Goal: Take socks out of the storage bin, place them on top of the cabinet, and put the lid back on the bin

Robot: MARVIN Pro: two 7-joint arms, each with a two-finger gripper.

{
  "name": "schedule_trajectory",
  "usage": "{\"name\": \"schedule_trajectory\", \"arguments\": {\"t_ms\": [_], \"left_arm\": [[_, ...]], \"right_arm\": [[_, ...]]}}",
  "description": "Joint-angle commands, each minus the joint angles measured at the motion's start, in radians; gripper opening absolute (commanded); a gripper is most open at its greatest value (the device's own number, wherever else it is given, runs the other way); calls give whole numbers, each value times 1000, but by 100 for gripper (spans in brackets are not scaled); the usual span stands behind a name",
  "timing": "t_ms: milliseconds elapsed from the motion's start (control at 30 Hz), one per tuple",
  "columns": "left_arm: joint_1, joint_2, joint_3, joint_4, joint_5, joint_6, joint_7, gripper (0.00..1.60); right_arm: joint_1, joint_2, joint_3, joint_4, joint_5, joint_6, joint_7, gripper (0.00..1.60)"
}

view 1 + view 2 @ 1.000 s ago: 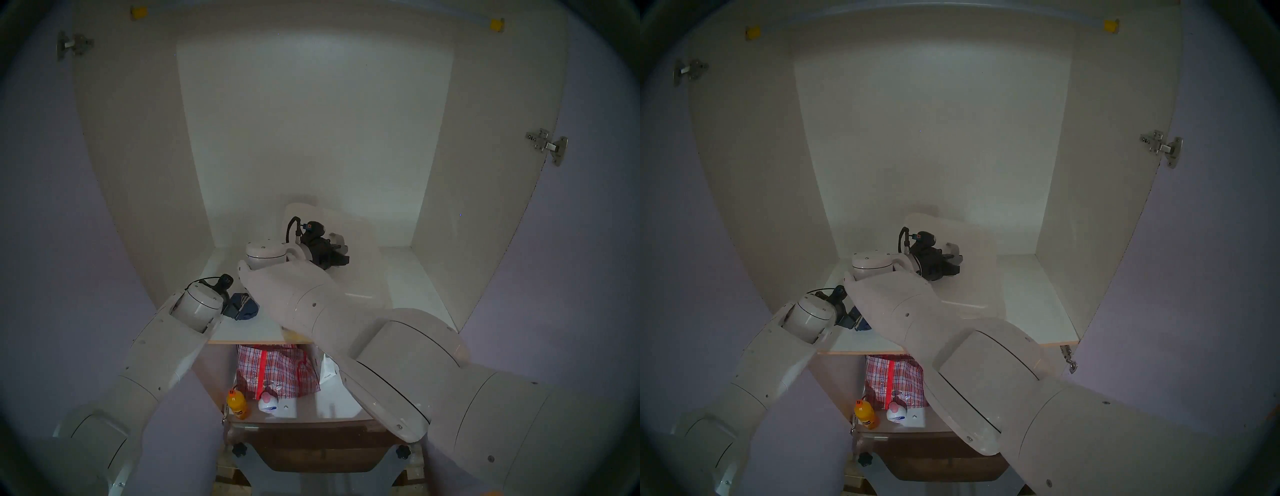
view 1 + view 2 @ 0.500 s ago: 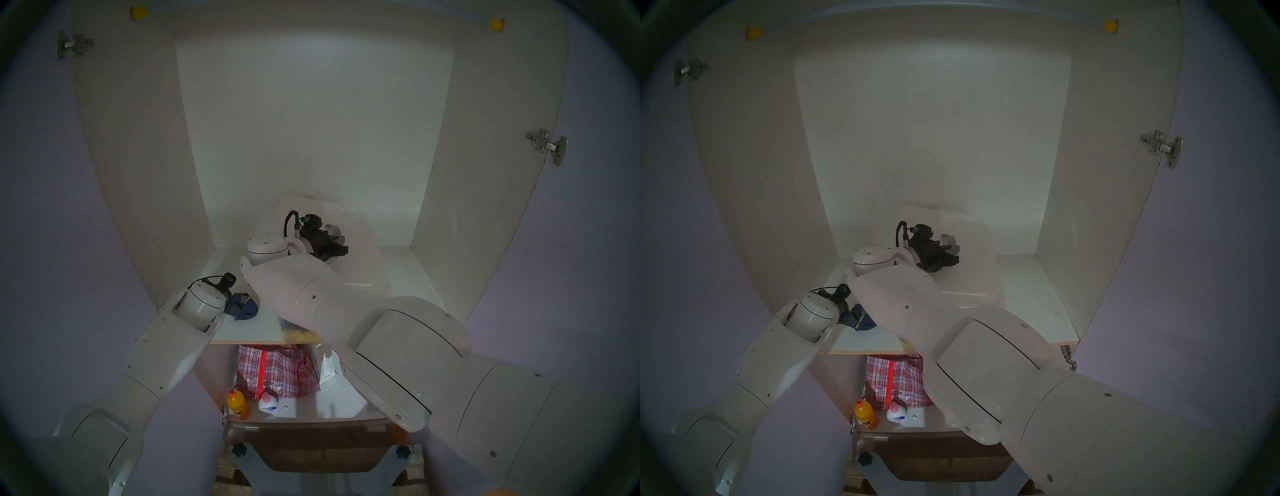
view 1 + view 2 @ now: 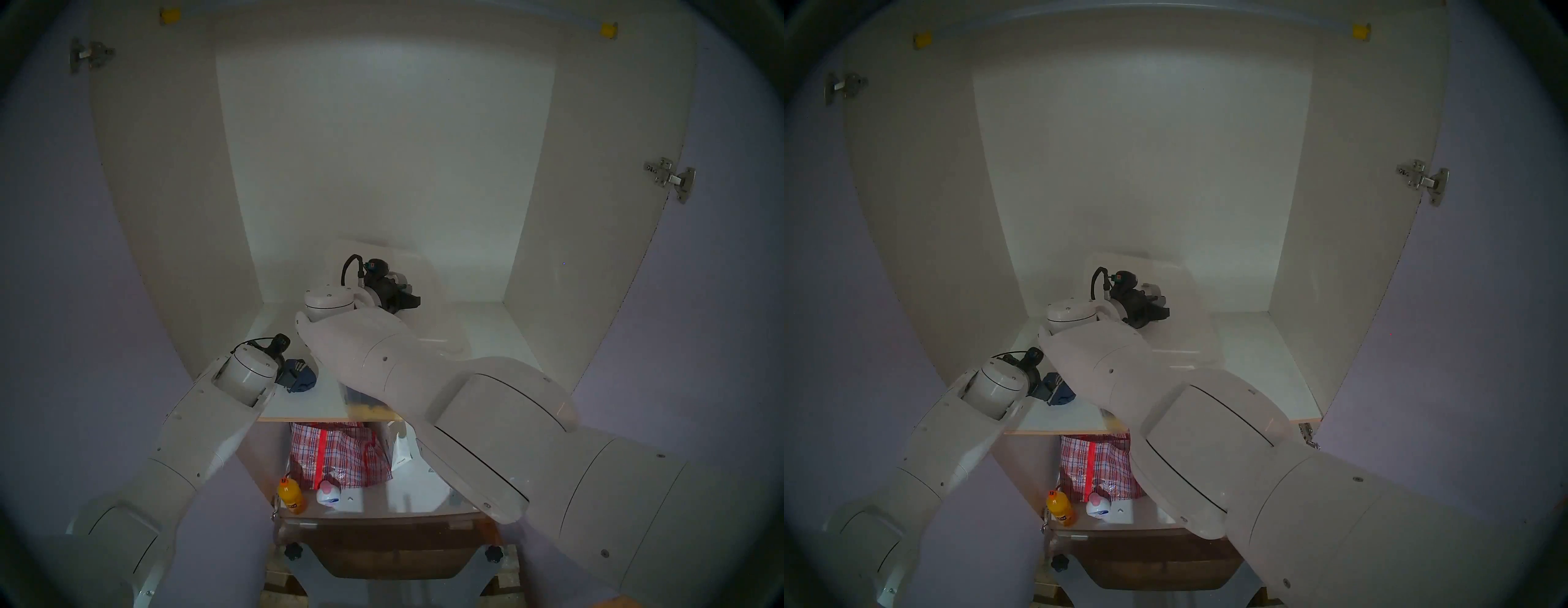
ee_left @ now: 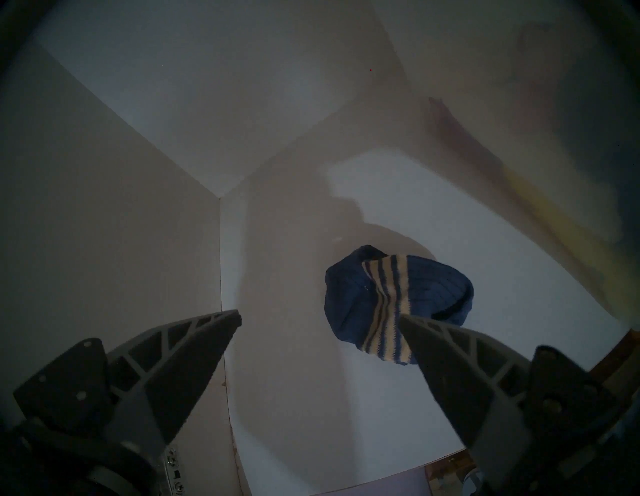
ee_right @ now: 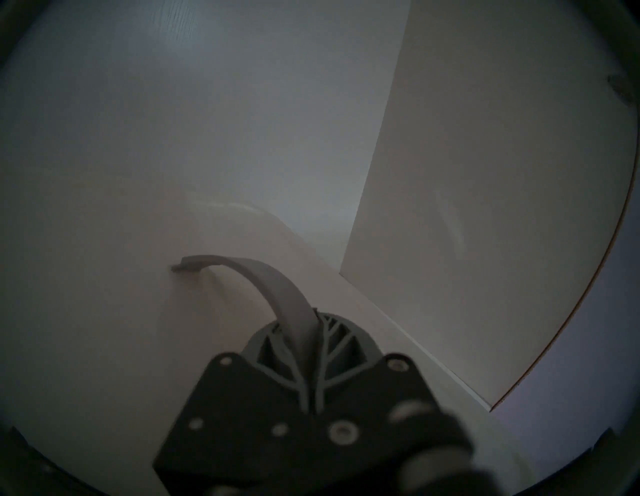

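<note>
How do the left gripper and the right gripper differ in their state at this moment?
The left gripper is open and holds nothing, while the right gripper is shut on the lid's grey strap handle. The left one hangs beside the socks on the shelf; the right one holds the lid. Both have dark ribbed fingers.

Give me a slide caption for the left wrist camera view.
Open left gripper beside the navy striped socks lying on the white cabinet shelf.
</note>
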Motion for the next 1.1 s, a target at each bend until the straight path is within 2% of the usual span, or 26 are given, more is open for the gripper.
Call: {"name": "schedule_trajectory", "arguments": {"t_ms": [0, 367, 967, 1000, 1033, 1067], "left_arm": [[-28, -5, -4, -25, 3, -1, 6, 160], [-33, -12, 1, -27, 3, 4, 19, 160], [-20, 6, -3, -17, -3, -10, 24, 160], [-21, 6, -2, -18, -3, -9, 24, 160], [-21, 6, -2, -18, -3, -10, 24, 160], [-24, 3, -1, -20, -3, -7, 25, 160]], "right_arm": [[51, -11, -16, 2, -14, -28, 18, 0], [31, -11, -26, 33, -4, -44, -6, 0], [42, -11, -50, 40, 24, -32, 59, 0], [43, -11, -53, 41, 24, -28, 61, 4], [46, -11, -57, 43, 22, -25, 63, 21], [44, -11, -63, 42, 21, -25, 61, 160]]}}
